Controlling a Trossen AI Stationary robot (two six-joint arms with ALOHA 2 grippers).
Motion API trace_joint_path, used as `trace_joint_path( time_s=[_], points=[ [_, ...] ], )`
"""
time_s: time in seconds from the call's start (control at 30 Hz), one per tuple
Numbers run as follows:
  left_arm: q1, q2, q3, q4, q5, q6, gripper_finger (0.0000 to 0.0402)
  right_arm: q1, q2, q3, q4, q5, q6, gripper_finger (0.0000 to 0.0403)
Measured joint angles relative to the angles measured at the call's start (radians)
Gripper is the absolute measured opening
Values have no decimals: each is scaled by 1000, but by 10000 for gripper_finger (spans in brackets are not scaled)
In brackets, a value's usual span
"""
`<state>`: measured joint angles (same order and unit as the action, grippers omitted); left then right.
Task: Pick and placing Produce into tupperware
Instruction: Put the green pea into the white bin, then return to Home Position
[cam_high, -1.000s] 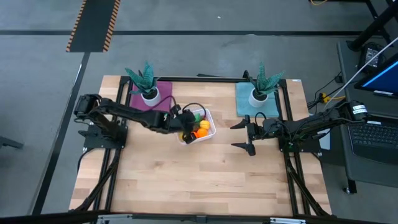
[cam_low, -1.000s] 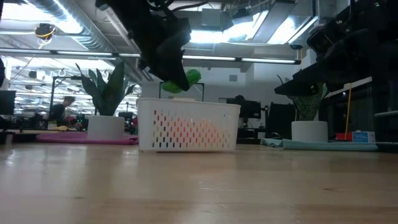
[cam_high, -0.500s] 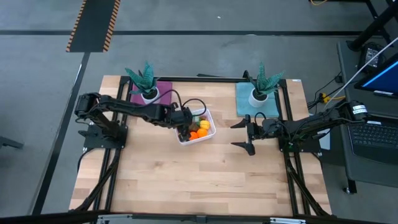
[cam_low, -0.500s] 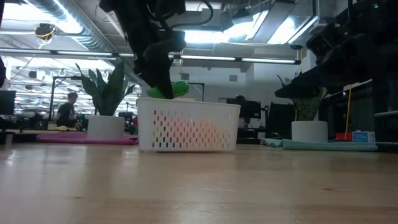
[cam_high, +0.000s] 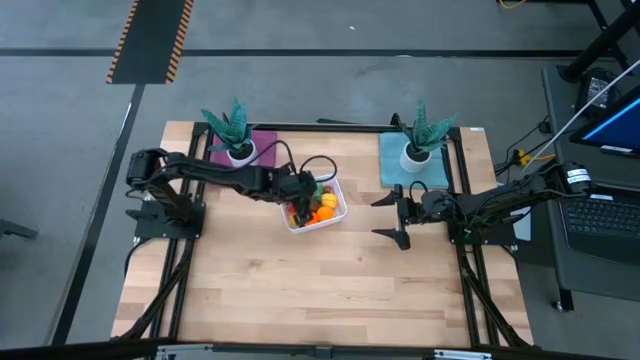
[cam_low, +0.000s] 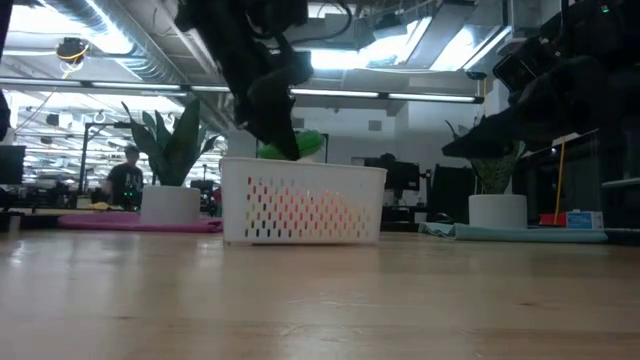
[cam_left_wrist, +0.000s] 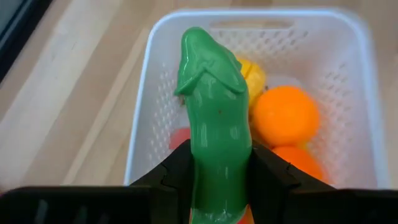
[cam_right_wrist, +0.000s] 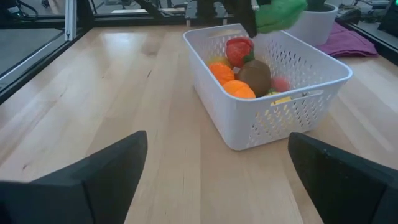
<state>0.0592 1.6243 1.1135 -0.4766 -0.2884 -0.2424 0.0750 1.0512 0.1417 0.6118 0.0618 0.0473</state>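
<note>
Left hand holds the elongated green toy vegetable over the white perforated plastic basket.

The left hand (cam_left_wrist: 217, 177) is clamped on the lower end of the elongated green toy vegetable (cam_left_wrist: 214, 118), carrying it above the white perforated plastic basket (cam_high: 338, 203) near the worktop's (cam_high: 300, 290) rear middle — placed, I judge, so that letting go drops it among the other produce. Inside, the right wrist view shows two red pieces (cam_right_wrist: 239, 48), one brown piece (cam_right_wrist: 255, 76) and two orange pieces (cam_right_wrist: 238, 90); the left wrist view adds one yellow piece (cam_left_wrist: 254, 73) — others may be hidden. The right hand (cam_high: 398, 218) waits with its fingers spread apart, near one of two spiky green potted plants (cam_high: 417, 135).
</note>
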Motion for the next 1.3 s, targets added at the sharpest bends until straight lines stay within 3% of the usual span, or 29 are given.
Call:
trace_joint_path(
  time_s=[0.3, 0.63, 1.0, 1.1, 1.3],
  points=[
    [45, 42, -1, 23, 23, 35, 107, 0, 0, 0, -14, -1, -1, 388],
    [47, 42, -1, 38, 21, 41, 190, 0, 0, 0, -14, -1, -3, 388],
    [4, 25, 1, 46, 8, 28, 197, -1, 0, 0, -6, -4, -3, 388],
    [-35, -8, 1, 20, -46, 28, 198, -1, 0, 0, 22, -4, 26, 388],
    [-158, -116, 1, -29, -249, -12, 198, 0, 0, 0, 15, -3, 78, 388]
  ],
)
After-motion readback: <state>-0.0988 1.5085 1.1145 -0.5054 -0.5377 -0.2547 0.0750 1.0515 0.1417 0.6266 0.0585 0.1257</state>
